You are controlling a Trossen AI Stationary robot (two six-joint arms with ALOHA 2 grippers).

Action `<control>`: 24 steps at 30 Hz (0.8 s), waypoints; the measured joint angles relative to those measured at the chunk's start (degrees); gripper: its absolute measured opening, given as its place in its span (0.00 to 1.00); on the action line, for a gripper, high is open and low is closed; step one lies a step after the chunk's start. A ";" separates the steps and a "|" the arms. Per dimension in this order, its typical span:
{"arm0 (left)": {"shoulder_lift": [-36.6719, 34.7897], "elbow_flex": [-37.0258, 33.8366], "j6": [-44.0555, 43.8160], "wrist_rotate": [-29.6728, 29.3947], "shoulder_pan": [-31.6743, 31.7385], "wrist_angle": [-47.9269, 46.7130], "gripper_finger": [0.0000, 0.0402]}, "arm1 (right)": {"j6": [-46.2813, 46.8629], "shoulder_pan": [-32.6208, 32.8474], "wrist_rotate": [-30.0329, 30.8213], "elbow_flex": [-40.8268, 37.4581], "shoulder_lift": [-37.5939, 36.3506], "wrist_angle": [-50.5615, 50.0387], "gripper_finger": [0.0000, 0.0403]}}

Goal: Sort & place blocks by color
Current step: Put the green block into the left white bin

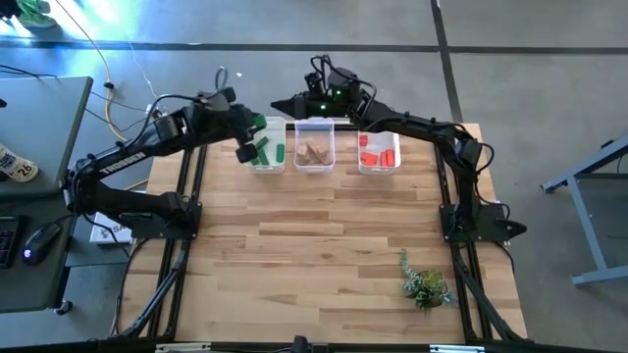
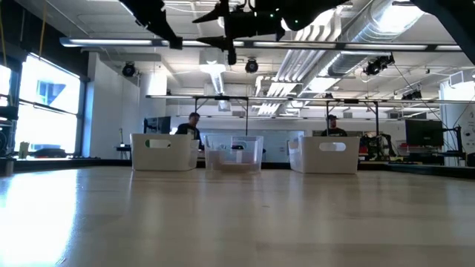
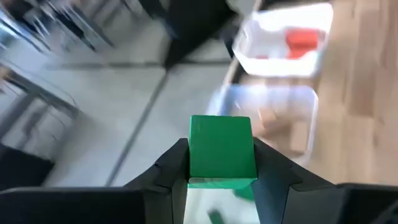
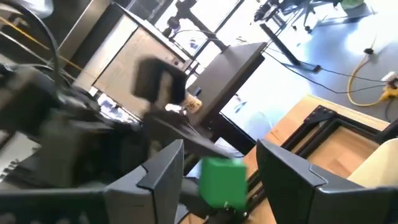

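Green wooden cube (image 3: 222, 149) sits clamped between the left gripper's (image 3: 221, 163) dark fingers, raised over the left white plastic bin (image 1: 266, 157) at the table's far edge. Tan blocks (image 1: 316, 152) fill the middle bin (image 1: 315, 126), red blocks (image 1: 378, 155) the right bin (image 1: 381, 165). The right gripper (image 4: 221, 163) hangs spread apart, just beyond the middle bin; a leafy green sprig (image 1: 423, 282) lies near right

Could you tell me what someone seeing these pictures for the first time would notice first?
Probably the green block clamped in the left tool, held above the left bin, which already holds green blocks. Next, the row of three bins at the table's far edge: tan blocks in the middle bin, red in the right bin. The right tool hangs open behind the middle bin.
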 joint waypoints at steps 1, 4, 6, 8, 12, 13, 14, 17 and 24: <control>0.65 -0.09 -0.57 -0.15 0.22 -1.02 0.27 | 0.02 -0.49 -0.79 0.00 0.00 0.04 0.46; 2.13 -2.11 -1.08 -0.80 0.76 -1.44 0.27 | 0.45 -1.74 -4.89 0.00 0.00 0.16 0.47; 3.76 -3.44 -1.78 -1.11 1.15 -1.43 0.27 | 1.48 -2.37 -7.93 0.00 0.00 0.10 0.47; 5.70 -4.55 -3.27 -1.09 1.70 -1.44 0.27 | 1.22 -2.75 -10.75 0.00 0.00 0.22 0.47; 9.87 -5.73 -5.10 0.63 3.55 -1.12 0.27 | -0.75 -2.74 -12.64 0.00 0.00 0.07 0.47; 11.09 -5.88 -5.53 1.51 4.06 -1.00 0.27 | -1.29 -2.69 -12.83 0.00 0.00 0.06 0.47; 12.22 -5.94 -5.77 2.41 4.54 -1.00 0.27 | -1.57 -2.65 -13.00 0.00 0.00 0.03 0.47; 15.47 -5.94 -6.89 4.57 5.89 -0.09 0.27 | -1.71 -2.70 -13.86 0.00 0.00 -0.19 0.47; 21.33 -5.94 -9.77 8.62 8.80 1.60 0.37 | -1.71 -3.39 -20.16 0.00 0.00 -0.38 0.47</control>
